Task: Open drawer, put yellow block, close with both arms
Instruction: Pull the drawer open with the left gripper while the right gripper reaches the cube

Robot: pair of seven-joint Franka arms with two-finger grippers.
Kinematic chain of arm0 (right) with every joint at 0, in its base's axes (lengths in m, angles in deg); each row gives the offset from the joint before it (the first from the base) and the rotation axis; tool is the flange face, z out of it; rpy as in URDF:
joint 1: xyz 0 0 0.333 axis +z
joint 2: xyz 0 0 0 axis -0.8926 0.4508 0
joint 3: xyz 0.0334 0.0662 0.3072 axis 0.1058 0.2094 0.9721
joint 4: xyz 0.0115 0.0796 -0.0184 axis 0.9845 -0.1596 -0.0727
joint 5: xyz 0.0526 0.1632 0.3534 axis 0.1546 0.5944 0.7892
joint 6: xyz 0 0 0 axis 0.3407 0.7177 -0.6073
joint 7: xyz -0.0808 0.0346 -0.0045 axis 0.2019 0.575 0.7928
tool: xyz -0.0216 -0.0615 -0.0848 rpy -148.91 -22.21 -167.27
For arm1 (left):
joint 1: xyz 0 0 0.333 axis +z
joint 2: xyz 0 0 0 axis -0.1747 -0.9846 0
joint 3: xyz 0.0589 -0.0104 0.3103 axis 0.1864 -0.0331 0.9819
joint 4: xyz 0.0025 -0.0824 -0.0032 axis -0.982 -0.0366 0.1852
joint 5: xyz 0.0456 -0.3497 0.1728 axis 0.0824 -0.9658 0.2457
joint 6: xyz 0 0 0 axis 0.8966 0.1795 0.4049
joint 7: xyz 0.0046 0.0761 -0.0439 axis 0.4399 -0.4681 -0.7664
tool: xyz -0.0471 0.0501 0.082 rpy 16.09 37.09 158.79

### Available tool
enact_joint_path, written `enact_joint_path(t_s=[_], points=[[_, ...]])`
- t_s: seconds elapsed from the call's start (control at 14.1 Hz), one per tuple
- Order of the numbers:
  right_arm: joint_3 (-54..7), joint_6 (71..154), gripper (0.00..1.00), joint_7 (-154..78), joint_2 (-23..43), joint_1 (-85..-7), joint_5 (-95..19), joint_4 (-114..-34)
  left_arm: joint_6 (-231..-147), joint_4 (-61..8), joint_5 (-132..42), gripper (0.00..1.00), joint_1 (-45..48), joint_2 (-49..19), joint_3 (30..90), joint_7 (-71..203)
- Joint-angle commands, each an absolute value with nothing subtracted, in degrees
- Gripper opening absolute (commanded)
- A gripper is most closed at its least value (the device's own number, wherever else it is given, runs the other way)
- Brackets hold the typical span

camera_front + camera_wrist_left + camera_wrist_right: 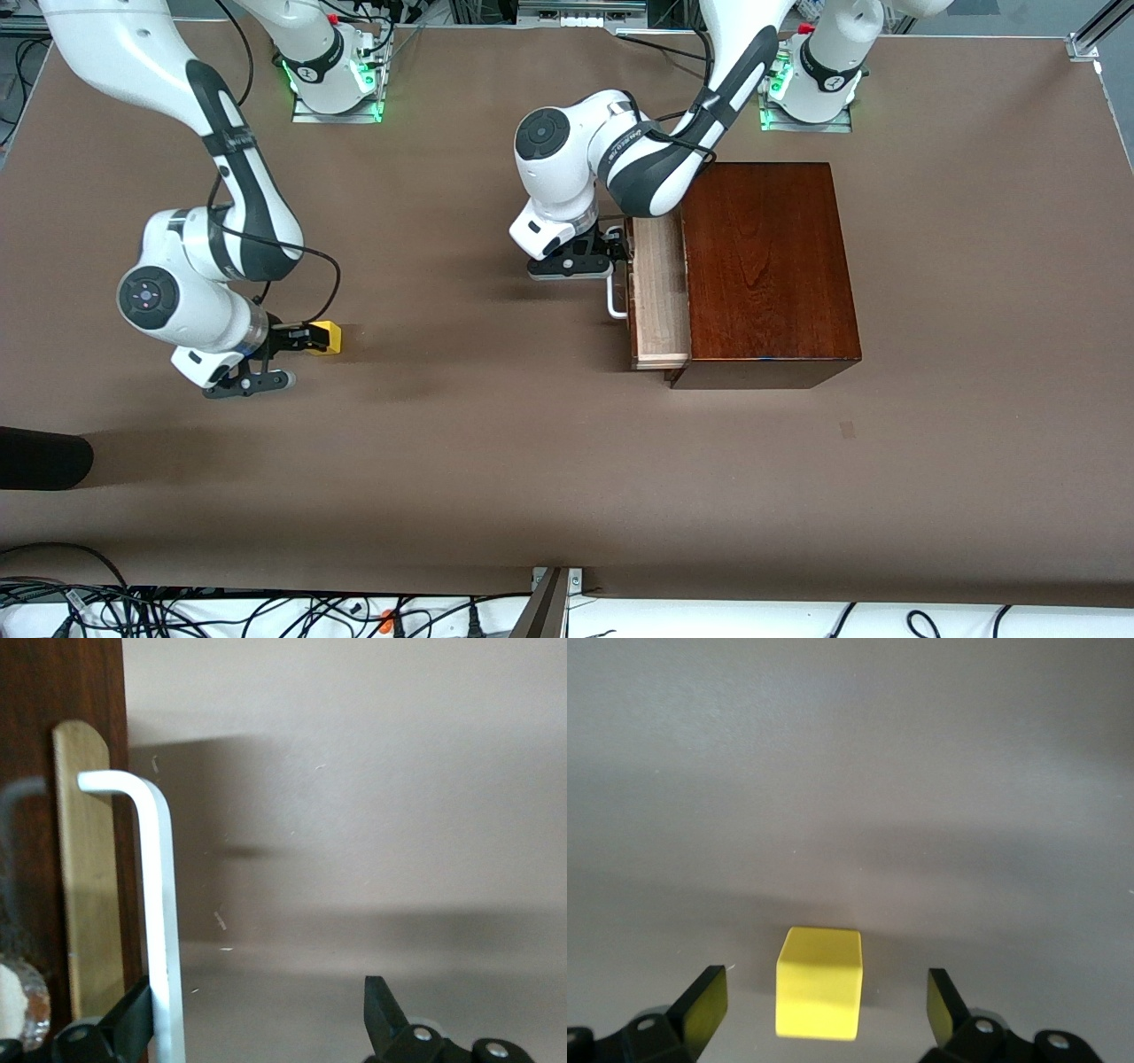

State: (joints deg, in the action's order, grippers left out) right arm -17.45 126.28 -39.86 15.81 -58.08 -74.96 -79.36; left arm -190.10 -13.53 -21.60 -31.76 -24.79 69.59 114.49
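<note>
The dark reddish-brown wooden box (pixel 766 266) stands toward the left arm's end of the table. Its drawer (pixel 660 292) is pulled partly out and shows its pale tray. My left gripper (pixel 613 252) is open at the drawer's white bar handle (pixel 614 303). In the left wrist view the handle (pixel 164 904) runs just inside one finger (pixel 133 1023), and the other finger is well apart from it. The yellow block (pixel 326 337) sits on the table toward the right arm's end. My right gripper (pixel 304 341) is open, well above the table. The block (pixel 819 983) lies below its fingertips, touching neither.
A black rounded object (pixel 40 458) lies at the table's edge at the right arm's end, nearer the front camera than the block. Cables run along the table's near edge (pixel 266 611). Bare brown tabletop (pixel 478 354) lies between the block and the drawer.
</note>
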Motion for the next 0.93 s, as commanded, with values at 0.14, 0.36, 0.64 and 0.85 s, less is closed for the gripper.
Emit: enact_joint_path(t_s=[0.14,0.36,0.64,0.85], points=[[-17.36,130.48,1.0,-39.44,15.26,-58.46,-74.72,-84.56,-191.11,-8.95,-21.2,1.0,-33.18,-27.06,69.4,114.59],[-17.36,130.66,0.99,-39.61,15.17,-58.55,-74.72,-86.4,-191.19,-8.95,-21.2,1.0,-33.18,-27.06,69.49,114.41],[-17.36,133.73,0.9,-39.62,14.82,-58.63,-74.72,-89.57,-191.02,-8.77,-21.2,1.0,-33.18,-26.18,69.4,114.41],[-17.36,133.74,0.75,-39.62,14.91,-58.63,-74.72,-89.49,-187.53,-8.95,-21.29,1.0,-32.39,-21.97,69.49,113.98]])
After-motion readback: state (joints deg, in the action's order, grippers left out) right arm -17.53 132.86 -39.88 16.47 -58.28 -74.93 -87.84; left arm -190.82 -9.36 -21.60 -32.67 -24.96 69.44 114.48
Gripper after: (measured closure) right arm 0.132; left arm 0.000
